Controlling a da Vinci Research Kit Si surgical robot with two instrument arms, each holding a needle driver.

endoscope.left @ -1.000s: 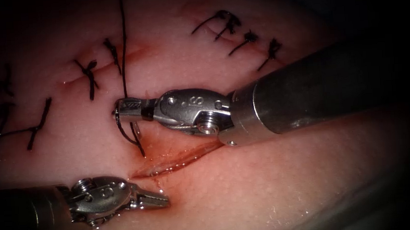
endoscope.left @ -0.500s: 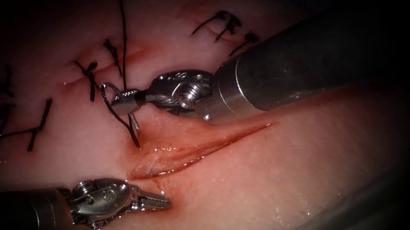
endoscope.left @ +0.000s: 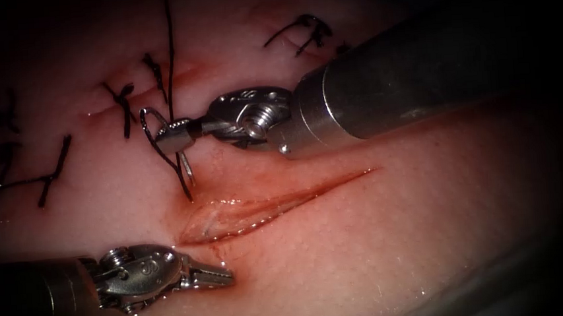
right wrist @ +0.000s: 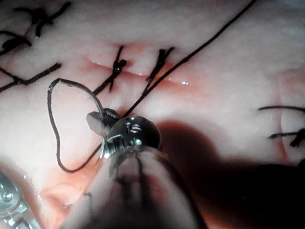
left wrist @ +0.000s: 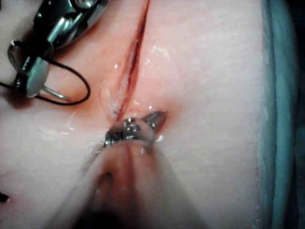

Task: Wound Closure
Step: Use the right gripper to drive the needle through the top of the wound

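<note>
Right tool fingers clamped on needle mid-curve above tissue; left tool fingers closed, empty

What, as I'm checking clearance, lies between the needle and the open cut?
Only the thread, looping from the needle down to the tissue by the left end of the cut. The right tool holds the needle mid-curve, apparently clear of tissue; the left tool holds nothing, below the cut.

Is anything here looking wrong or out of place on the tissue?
Nothing stands out. The right gripper holds the needle near mid-curve, above the tissue left of the open cut, thread trailing upward. The left gripper holds nothing. Red fluid lines the cut.
</note>
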